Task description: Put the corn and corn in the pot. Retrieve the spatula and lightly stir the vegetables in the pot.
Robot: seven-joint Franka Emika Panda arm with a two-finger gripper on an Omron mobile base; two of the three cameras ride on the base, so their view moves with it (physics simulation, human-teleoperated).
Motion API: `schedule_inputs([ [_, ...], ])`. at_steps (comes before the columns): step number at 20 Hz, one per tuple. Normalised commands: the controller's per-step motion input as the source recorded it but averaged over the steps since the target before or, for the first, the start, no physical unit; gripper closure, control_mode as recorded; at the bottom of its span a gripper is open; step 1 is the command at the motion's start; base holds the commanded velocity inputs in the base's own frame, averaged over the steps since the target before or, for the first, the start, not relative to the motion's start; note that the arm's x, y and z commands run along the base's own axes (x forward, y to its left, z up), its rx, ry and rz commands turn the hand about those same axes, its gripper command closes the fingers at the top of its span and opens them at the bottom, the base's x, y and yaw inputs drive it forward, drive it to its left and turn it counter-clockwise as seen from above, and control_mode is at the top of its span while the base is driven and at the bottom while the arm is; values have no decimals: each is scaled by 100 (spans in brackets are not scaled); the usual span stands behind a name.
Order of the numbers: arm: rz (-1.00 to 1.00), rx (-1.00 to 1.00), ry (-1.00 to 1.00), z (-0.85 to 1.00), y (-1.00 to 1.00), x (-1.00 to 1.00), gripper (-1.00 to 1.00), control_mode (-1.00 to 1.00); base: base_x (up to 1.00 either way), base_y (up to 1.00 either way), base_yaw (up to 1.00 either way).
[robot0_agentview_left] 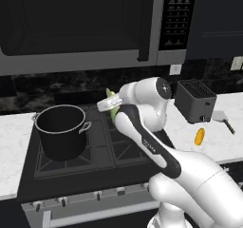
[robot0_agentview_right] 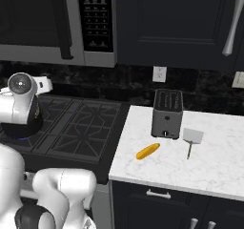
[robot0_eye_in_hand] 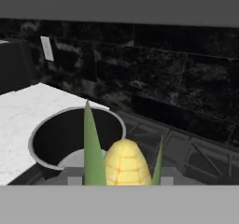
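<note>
My gripper [robot0_agentview_left: 113, 106] hangs above the stove's middle, to the right of the pot [robot0_agentview_left: 60, 130], and is shut on a husked corn [robot0_agentview_left: 114, 112]. In the hand view that corn [robot0_eye_in_hand: 123, 164] stands yellow between green husk leaves. The pot [robot0_eye_in_hand: 43, 130] lies beyond it to the left, open and dark inside. A second, orange corn [robot0_agentview_left: 200, 136] [robot0_agentview_right: 147, 150] lies on the right counter. The grey spatula [robot0_agentview_left: 223, 118] [robot0_agentview_right: 192, 137] rests flat beside it, near the toaster.
A dark toaster [robot0_agentview_left: 194, 100] [robot0_agentview_right: 167, 112] stands at the back of the right marble counter [robot0_agentview_right: 214, 166]. The black gas stove [robot0_agentview_left: 102, 148] carries the pot on its left burner. A microwave [robot0_agentview_left: 85, 27] hangs overhead. White counter [robot0_agentview_left: 12, 146] lies left of the stove.
</note>
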Motion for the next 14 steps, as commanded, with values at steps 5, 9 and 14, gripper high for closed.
schedule_inputs([
  [5,0,0,-7,0,96,0,100,-100,0,0,0],
  [9,-2,0,-9,0,86,0,100,-100,0,0,0],
  [14,-3,0,-9,0,65,8,100,-100,0,0,0],
])
